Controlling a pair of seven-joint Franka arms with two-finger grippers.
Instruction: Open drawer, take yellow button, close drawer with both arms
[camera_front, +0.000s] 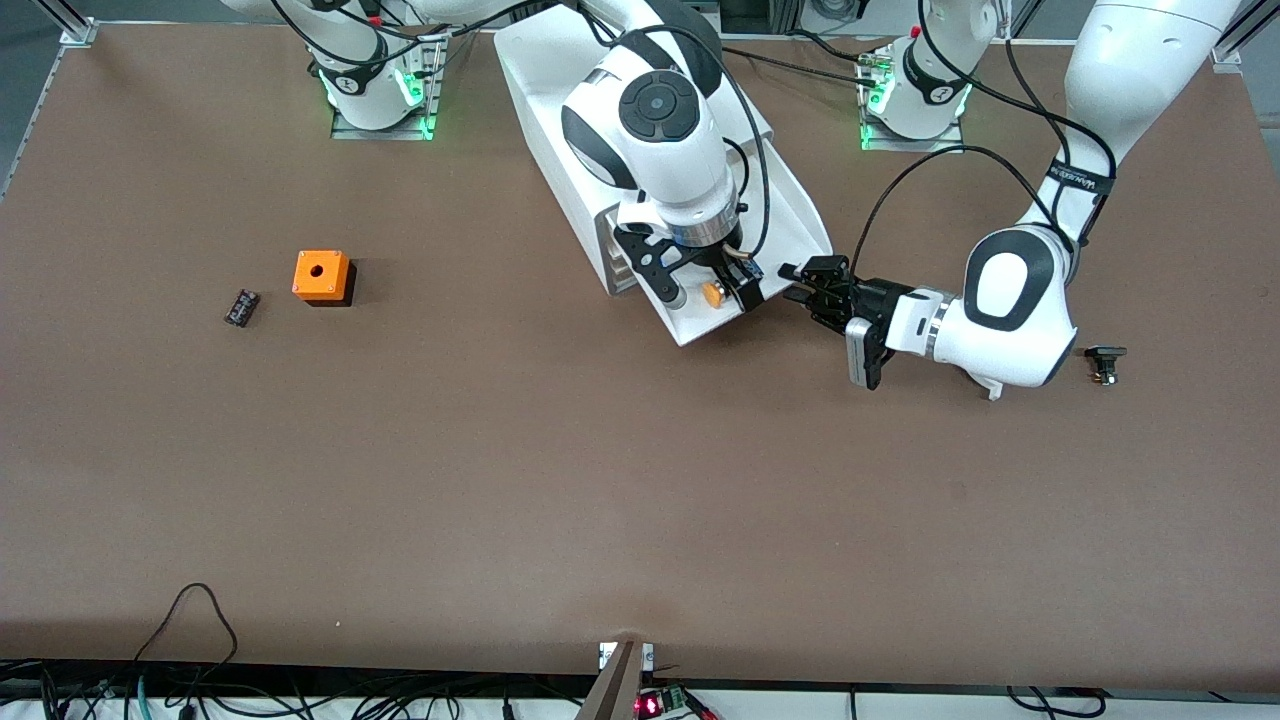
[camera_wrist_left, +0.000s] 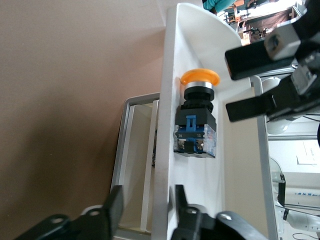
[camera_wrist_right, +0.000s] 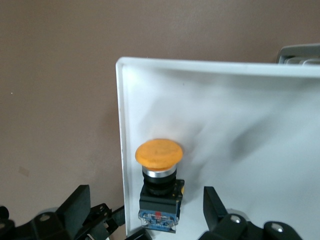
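Observation:
The button (camera_front: 713, 294), with an orange cap and a black and blue body, lies on its side in the pulled-out white drawer (camera_front: 700, 335), close to its front wall. It also shows in the left wrist view (camera_wrist_left: 196, 120) and the right wrist view (camera_wrist_right: 159, 170). My right gripper (camera_front: 710, 290) hangs open over the button (camera_wrist_right: 146, 192), one finger on each side of it and not touching it. My left gripper (camera_front: 795, 283) is open and straddles the drawer's front wall (camera_wrist_left: 167, 125), with a gap on the outer side (camera_wrist_left: 146, 192).
The white cabinet (camera_front: 540, 90) stands between the arm bases. An orange square box with a hole (camera_front: 322, 276) and a small black part (camera_front: 241, 307) lie toward the right arm's end. Another small black part (camera_front: 1105, 362) lies toward the left arm's end.

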